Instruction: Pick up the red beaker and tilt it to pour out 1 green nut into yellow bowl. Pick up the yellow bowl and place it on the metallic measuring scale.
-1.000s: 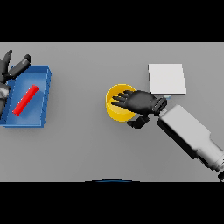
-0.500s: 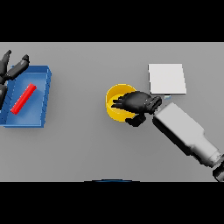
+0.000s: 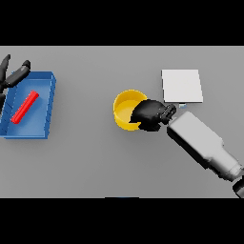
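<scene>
On a plain grey table, the robot's right hand closes over the right-hand rim of a round yellow bowl, its dark fingers curled down across the edge and gripping it. The white and grey right forearm runs from the hand towards the lower right corner of the view. The bowl sits on the table surface near the middle of the scene; its inside shows only yellow where the hand does not cover it, and whether anything lies in the hidden part cannot be told.

Just up and to the right of the bowl lies a flat, square, pale metallic measuring scale — apart from the bowl, with the hand's wrist passing close below its lower left corner. A small light tab shows at the scale's lower edge.

Far to the left stands a shallow blue rectangular tray, well apart from the bowl. Inside it lies a slim red cylinder-shaped beaker on its side, tilted diagonally, its upper end pointing up and to the right.

The robot's left hand shows at the left edge of the view, above the tray's upper left corner — its dark fingers spread and straight, holding nothing, not touching the red beaker.
</scene>
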